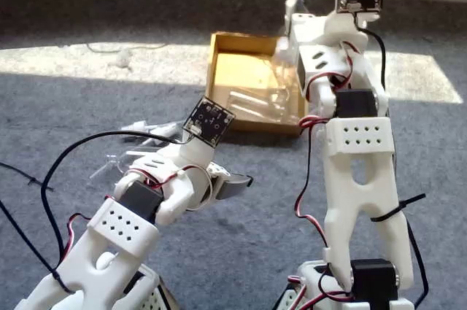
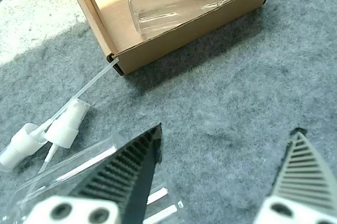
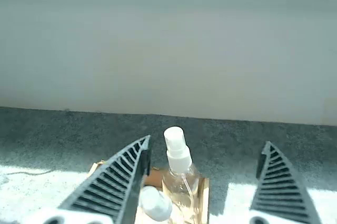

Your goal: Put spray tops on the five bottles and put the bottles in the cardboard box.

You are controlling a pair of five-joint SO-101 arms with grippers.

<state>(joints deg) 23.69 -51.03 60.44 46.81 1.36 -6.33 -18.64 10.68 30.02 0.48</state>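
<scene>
The cardboard box (image 1: 219, 80) lies at the middle back of the carpet, with one clear bottle (image 1: 252, 102) lying flat and two spray-topped bottles standing inside. In the left wrist view one of these bottles (image 2: 179, 0) lies along the box wall (image 2: 189, 37). My left gripper (image 1: 241, 180) (image 2: 226, 139) is open above bare carpet in front of the box. Beside its dark finger (image 2: 131, 176) lie a clear uncapped bottle (image 2: 63, 174) and two loose white spray tops (image 2: 66, 124) (image 2: 18, 145). My right gripper (image 1: 290, 22) (image 3: 207, 141) is open over the box's far right corner. A bottle with a spray top (image 3: 179, 174) stands between its fingers without touching them.
Loose tops and a clear bottle (image 1: 120, 160) lie on the grey carpet left of the box. A bright sunlit strip (image 1: 87, 58) crosses the floor behind. A pale wall (image 3: 168, 50) stands beyond the box. Cables (image 1: 66, 157) run along the left arm.
</scene>
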